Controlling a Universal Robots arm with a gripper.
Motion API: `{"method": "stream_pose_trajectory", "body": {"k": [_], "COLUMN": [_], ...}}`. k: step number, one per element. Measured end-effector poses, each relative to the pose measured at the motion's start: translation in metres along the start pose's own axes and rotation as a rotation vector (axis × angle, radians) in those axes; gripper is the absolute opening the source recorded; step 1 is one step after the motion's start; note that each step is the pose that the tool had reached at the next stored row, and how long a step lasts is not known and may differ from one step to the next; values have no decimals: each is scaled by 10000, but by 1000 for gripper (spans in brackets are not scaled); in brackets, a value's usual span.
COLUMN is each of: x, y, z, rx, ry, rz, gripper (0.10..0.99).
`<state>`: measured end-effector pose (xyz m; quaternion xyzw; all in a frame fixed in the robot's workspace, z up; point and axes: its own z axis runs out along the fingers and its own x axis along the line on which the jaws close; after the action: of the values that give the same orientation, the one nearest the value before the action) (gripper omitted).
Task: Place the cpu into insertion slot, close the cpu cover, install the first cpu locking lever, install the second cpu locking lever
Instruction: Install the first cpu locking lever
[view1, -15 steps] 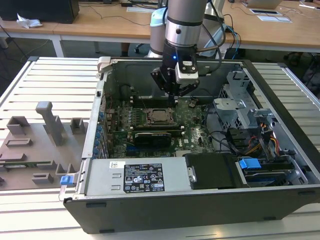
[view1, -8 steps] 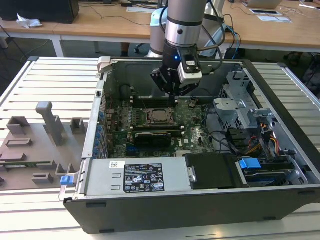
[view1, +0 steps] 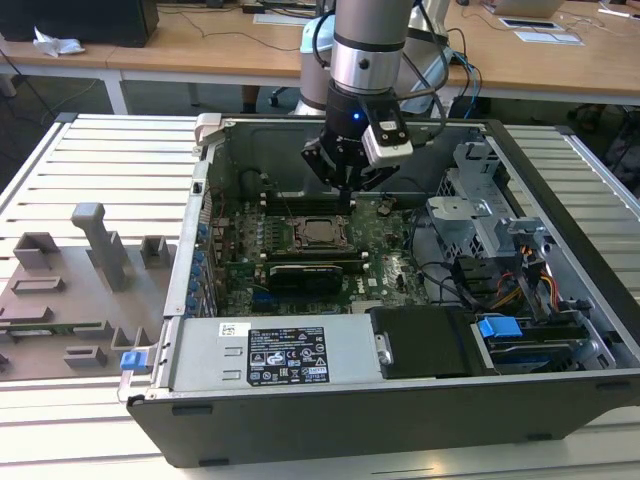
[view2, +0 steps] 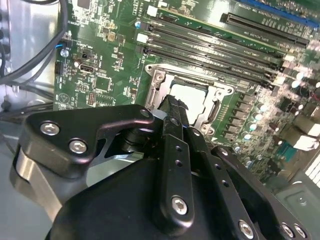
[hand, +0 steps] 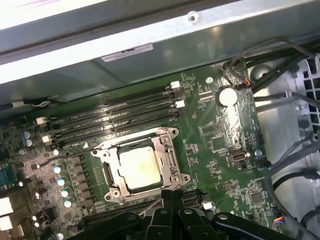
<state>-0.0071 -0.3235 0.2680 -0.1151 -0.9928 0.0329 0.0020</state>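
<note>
Hovering beside cpu cover (hand: 171, 159) — end effector (hand: 172, 196)

No text legible to you. Black label (view1: 300, 355) on the power-supply box (view1: 200, 360), well apart from the gripper (view1: 345, 192): print too fine. White sticker (hand: 127, 51) on the case wall (hand: 210, 35), nearer the gripper: unreadable.

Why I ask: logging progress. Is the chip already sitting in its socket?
Yes, the first wrist view shows the pale square chip lying inside the metal-rimmed socket.
</note>
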Motion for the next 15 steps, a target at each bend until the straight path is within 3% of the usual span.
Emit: {"method": "stream_pose_trajectory", "body": {"k": [15], "x": [0], "y": [0], "z": [0], "rx": [-6], "ry": [-112], "rz": [-1708], "gripper": [110]}}
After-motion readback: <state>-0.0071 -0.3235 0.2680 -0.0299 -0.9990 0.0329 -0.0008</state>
